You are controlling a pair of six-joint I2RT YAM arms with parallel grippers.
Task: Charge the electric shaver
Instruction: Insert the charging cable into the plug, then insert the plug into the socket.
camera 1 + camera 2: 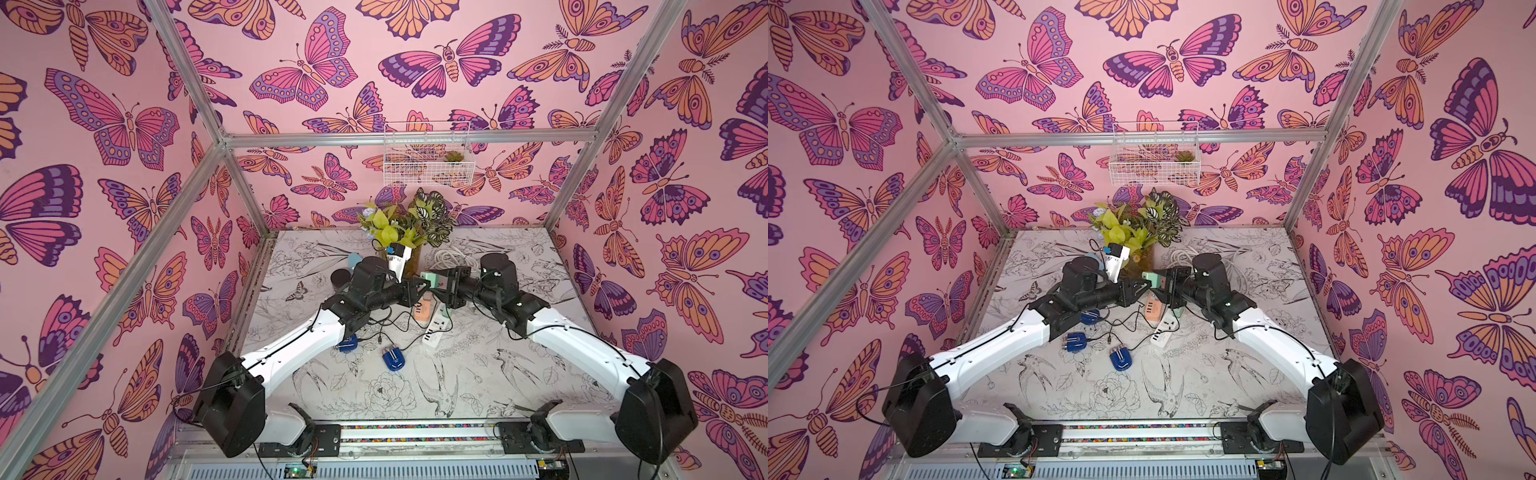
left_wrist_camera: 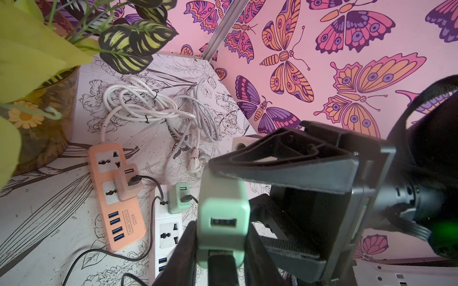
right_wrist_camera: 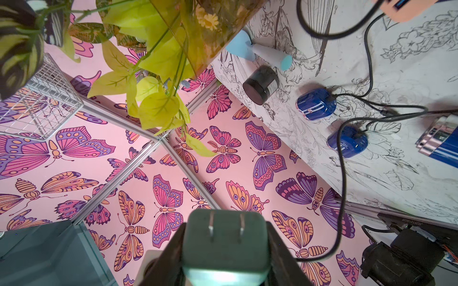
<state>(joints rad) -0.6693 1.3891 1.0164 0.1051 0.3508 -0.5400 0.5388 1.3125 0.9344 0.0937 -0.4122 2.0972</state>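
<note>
A mint green USB adapter [image 1: 428,279] [image 2: 223,213] hangs in the air above the power strips, and both grippers hold it. My left gripper [image 2: 220,224] is shut on its sides, and a black USB plug [image 2: 220,267] sits in its lower port. My right gripper [image 3: 226,230] is shut on the same adapter [image 3: 225,237], whose two prongs face the right wrist camera. Blue electric shavers [image 1: 1120,358] [image 1: 1074,341] [image 3: 316,104] lie on the table with black cables [image 3: 343,188] running from them.
An orange power strip [image 2: 119,198] carries a pink adapter [image 2: 127,183]. A white strip [image 2: 168,230] carries another green adapter [image 2: 179,198]. Behind stand a vase of plants [image 1: 405,232], coiled white cords [image 2: 148,104], a black jar [image 1: 340,277] and a wire basket [image 1: 428,158] on the wall.
</note>
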